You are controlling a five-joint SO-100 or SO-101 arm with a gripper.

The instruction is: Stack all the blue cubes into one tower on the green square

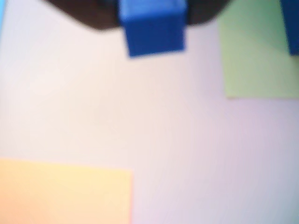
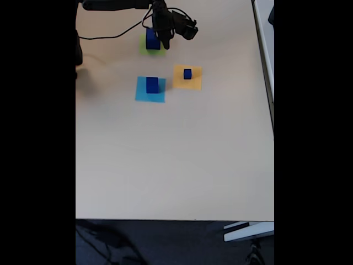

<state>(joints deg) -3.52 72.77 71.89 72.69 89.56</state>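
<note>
While we carry one blue cube (image 1: 153,29) clamped in the gripper (image 1: 152,18), the big cube (image 2: 152,38) sits on the green square (image 2: 158,51) under the arm in the fixed view. Risk: the wrist view is blurred, so we misjudge centering and land off-edge, toppling it. Two more cubes wait, one on the light-blue square (image 2: 150,95), one on the orange square (image 2: 187,83); a skewed base layer compounds later.
</note>
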